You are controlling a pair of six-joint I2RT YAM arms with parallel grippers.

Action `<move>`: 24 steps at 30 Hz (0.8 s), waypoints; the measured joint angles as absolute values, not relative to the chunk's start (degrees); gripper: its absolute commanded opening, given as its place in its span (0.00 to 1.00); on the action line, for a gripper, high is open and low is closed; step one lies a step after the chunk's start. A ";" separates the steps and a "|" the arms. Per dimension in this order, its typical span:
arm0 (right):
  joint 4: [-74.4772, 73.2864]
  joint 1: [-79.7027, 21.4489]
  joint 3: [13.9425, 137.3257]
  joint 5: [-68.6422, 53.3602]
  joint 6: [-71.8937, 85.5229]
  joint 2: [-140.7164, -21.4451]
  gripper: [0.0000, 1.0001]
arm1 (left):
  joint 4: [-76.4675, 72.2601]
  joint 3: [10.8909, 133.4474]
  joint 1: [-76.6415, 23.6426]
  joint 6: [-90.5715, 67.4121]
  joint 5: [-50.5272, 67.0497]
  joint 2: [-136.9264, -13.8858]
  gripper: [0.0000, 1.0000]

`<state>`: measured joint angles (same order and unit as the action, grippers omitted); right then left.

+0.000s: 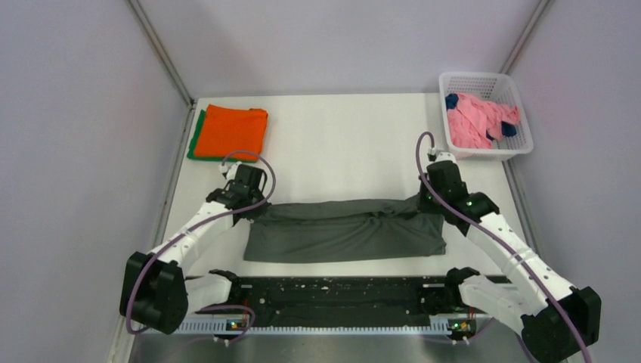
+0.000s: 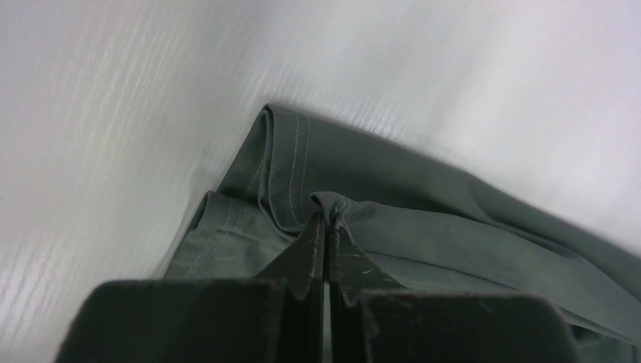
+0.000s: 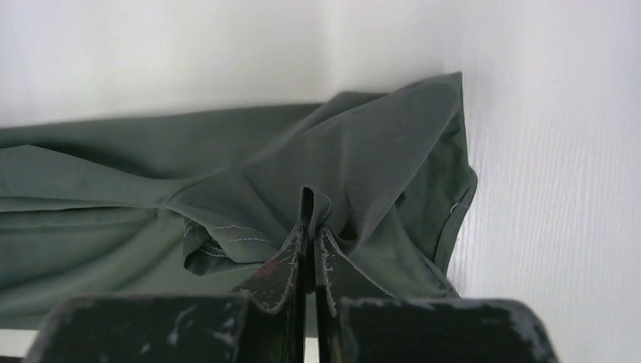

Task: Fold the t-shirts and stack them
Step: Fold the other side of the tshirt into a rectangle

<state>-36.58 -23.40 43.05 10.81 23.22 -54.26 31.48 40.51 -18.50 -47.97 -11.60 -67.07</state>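
The dark olive-grey t-shirt lies mid-table, long axis parallel to the near edge; the left gripper pinches its far-left corner; the right gripper pinches its far-right corner; the rest lies nearward of both.

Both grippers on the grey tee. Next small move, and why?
Likely open both to let go of the cloth: the left gripper and right gripper are each shut on a pinch of the olive-grey t-shirt at its far corners, so opening them should release the fold.
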 measured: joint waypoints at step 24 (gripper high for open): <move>-45.41 -23.51 39.59 8.58 30.98 -40.16 0.99 | 40.42 37.34 -19.84 -50.43 -10.96 -47.16 0.99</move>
